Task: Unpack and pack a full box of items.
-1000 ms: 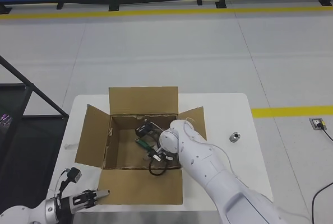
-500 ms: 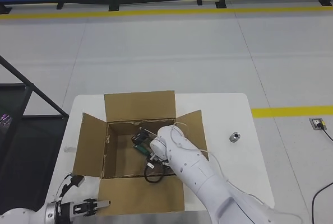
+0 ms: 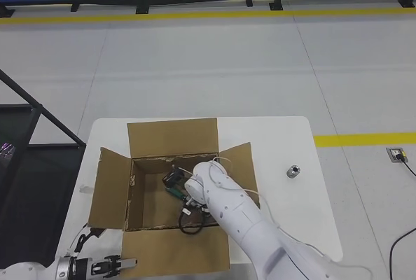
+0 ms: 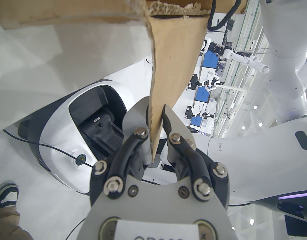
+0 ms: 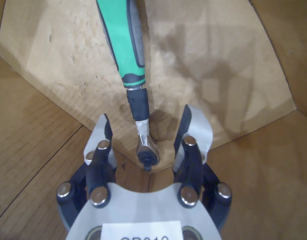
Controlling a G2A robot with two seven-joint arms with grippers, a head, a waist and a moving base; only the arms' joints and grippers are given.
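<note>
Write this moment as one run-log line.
left gripper shut on box flap | right gripper open around ratchet wrench inside box

Brown cardboard box (image 3: 173, 136), green and grey ratchet handle (image 5: 123, 31), white table (image 3: 285, 140), yellow floor stripe (image 3: 372, 139)

Box (image 3: 173, 136) on the tabletop (image 3: 300, 201), ratchet (image 5: 122, 33) inside the box, socket (image 3: 293, 171) on the tabletop right of the box, apart
</note>
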